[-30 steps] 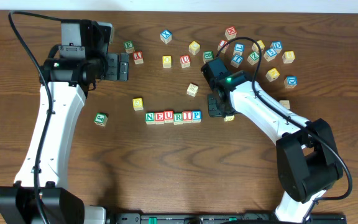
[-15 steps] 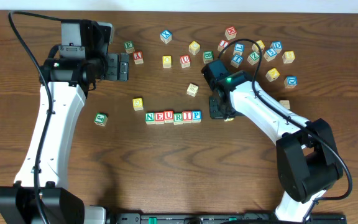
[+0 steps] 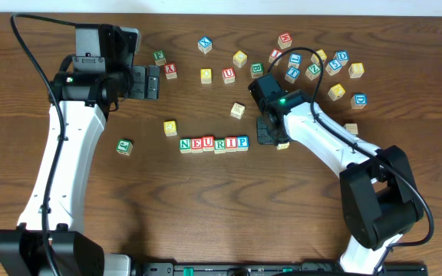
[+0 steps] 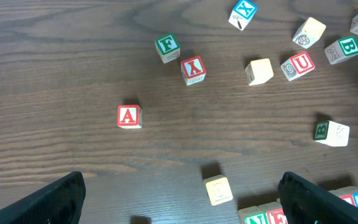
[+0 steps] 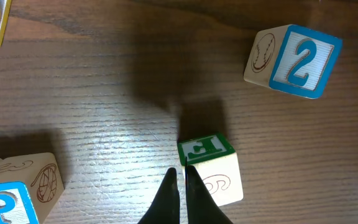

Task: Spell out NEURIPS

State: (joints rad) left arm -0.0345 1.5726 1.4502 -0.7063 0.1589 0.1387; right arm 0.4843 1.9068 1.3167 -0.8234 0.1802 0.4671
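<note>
Last cube sits just past the P cube (image 5: 11, 193).
The NEURIP row (image 3: 213, 143) lies mid-tabletop. The right claw (image 5: 180, 174) is pinched shut, holding nothing, its tips touching the green-sided cube (image 5: 209, 168) on the side facing the P. Best, I think: open up, grab the cube squarely, and set it snug after the P. The left claw (image 3: 150, 82) hangs wide open near the far edge.

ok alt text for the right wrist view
Shut black right gripper at the edge of a wooden cube with a green-framed face, on a dark wooden table. Wooden blue 2 cube upper right, wooden blue P cube lower left.
</note>
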